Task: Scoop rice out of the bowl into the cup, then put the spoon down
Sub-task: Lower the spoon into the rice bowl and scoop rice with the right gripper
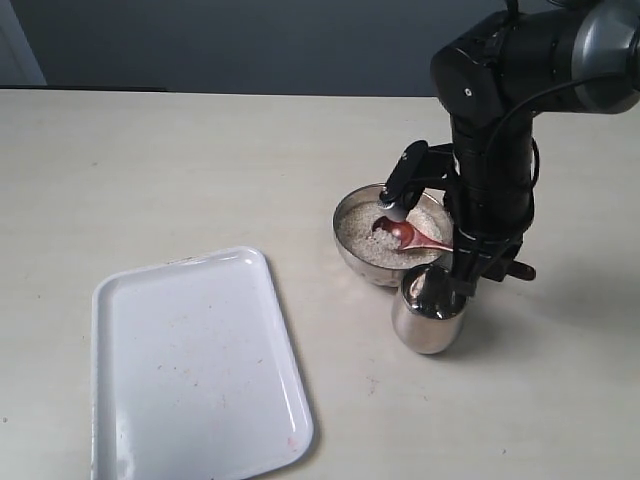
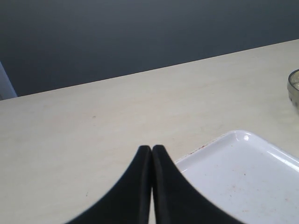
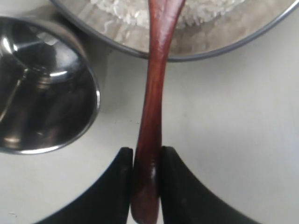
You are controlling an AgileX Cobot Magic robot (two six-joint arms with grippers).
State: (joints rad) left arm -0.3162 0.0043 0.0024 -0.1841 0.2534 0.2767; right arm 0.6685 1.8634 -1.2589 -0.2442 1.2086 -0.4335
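The steel bowl (image 1: 352,255) holds pale rice (image 1: 362,240) at the right of the table. The reddish-brown wooden spoon (image 1: 408,235) has its round head over the rice, handle running back to the right arm. My right gripper (image 3: 146,154) is shut on the spoon handle (image 3: 153,116), with the bowl rim (image 3: 219,49) and rice (image 3: 205,11) beyond it. The steel cup (image 1: 428,310) stands just in front of the bowl, beside the handle; its inside (image 3: 37,93) looks dark with no rice showing. My left gripper (image 2: 152,149) is shut on nothing, above the table by the tray.
A white tray (image 1: 190,370) lies at the front left of the table; its corner (image 2: 243,177) shows under the left gripper. The bowl's edge (image 2: 294,86) peeks in at the side of the left wrist view. The black right arm (image 1: 495,170) stands over the bowl and cup.
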